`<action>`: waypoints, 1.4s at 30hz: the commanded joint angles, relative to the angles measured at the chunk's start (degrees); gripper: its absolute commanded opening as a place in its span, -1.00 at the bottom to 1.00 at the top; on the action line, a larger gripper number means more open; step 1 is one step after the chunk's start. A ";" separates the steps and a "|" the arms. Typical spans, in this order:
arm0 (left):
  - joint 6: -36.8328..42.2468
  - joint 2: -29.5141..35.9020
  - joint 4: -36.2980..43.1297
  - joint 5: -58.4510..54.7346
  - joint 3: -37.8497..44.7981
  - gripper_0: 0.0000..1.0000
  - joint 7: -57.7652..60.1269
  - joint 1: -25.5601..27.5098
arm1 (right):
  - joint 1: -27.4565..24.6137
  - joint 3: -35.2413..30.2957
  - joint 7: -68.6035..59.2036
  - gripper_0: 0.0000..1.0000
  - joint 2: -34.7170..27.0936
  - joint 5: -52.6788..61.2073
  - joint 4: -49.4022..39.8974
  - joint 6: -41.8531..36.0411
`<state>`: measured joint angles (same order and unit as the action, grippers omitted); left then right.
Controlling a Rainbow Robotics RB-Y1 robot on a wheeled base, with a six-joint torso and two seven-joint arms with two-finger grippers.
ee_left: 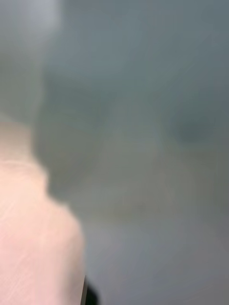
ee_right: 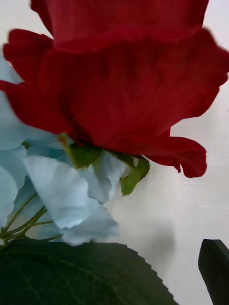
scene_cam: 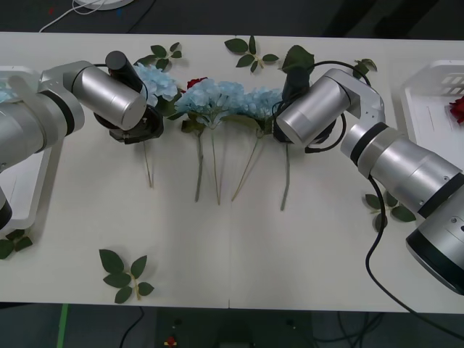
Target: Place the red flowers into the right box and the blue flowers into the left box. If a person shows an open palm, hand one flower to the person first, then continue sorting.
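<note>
Flowers: pale-blue hydrangeas (scene_cam: 217,98) lie in a row across the far middle of the table (scene_cam: 290,254), heads packed together and stems trailing toward the robot.
Rose among them: a deep-red rose (scene_cam: 196,83) pokes up between two hydrangea heads; in the right wrist view a red rose (ee_right: 119,81) sits just ahead of the fingers, touching blue petals (ee_right: 62,190).
Right gripper: down at the right end of the row (scene_cam: 291,87), one black finger (ee_right: 214,269) at the frame corner; whether it is parted or gripping cannot be told.
Left gripper: down at the left end of the row (scene_cam: 138,127), beside the leftmost hydrangea; its opening cannot be told.
Right box: white tray (scene_cam: 424,109) outboard of the right arm, holding a red rose (scene_cam: 457,109).
Left box: white tray (scene_cam: 22,203) beneath the left arm.
Clutter: loose leaf sprigs (scene_cam: 125,274) lie near the table's edges.
</note>
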<state>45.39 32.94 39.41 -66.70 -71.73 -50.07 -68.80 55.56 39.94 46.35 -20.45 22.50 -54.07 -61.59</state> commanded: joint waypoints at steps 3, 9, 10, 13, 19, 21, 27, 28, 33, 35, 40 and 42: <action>15.51 6.00 0.93 -0.80 19.00 -1.00 -10.05 -5.73 | 4.38 1.02 -0.30 1.00 3.58 -0.88 6.26 6.04; 33.62 12.15 1.64 -1.06 36.31 -1.00 -19.72 -8.54 | 4.47 1.02 -0.38 0.20 4.11 -0.88 7.40 7.89; 35.91 13.12 1.64 -1.06 38.07 -1.00 -21.04 -9.16 | 4.38 1.11 -0.38 -0.22 4.19 -0.88 7.49 7.89; 42.50 17.16 1.81 -1.24 42.90 -1.00 -26.58 -10.74 | 4.38 1.11 -0.65 -1.00 4.19 -0.88 7.49 7.89; 49.62 25.33 1.81 -3.70 45.98 -1.00 -37.91 -11.09 | 4.38 1.46 -1.00 -1.00 4.19 -0.79 7.49 8.41; 49.97 27.88 1.72 -4.75 45.89 -1.00 -42.75 -10.04 | 4.38 1.46 -1.09 -1.00 4.19 -0.79 7.49 8.41; 46.01 35.44 1.72 -11.52 45.98 -1.00 -57.60 -3.27 | 4.38 1.46 -1.26 -1.00 4.19 -0.79 7.49 8.41; 45.05 36.41 1.72 -13.10 45.89 -1.00 -59.36 -1.86 | 4.38 1.46 -1.17 -1.00 4.19 -0.79 7.49 8.41; 39.60 40.80 -1.53 -21.72 46.07 -1.00 -68.15 6.49 | 5.35 1.37 -0.38 -1.00 3.05 -1.23 7.05 8.41; 37.40 41.42 -5.04 -24.53 46.59 -1.00 -72.10 9.21 | 5.87 1.28 0.23 -1.00 1.56 -0.61 6.08 8.06; 33.80 40.89 -13.04 -28.66 47.91 -1.00 -81.86 14.49 | 5.96 1.11 1.73 -1.00 -4.16 2.55 -0.60 4.99; 31.95 40.45 -14.18 -30.59 48.18 -1.00 -83.79 16.42 | 5.96 1.02 2.08 -1.00 -6.18 3.43 -3.41 2.88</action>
<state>79.94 71.45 26.46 -94.67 -25.82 -131.61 -55.22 58.34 40.55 46.35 -21.80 24.49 -51.79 -56.53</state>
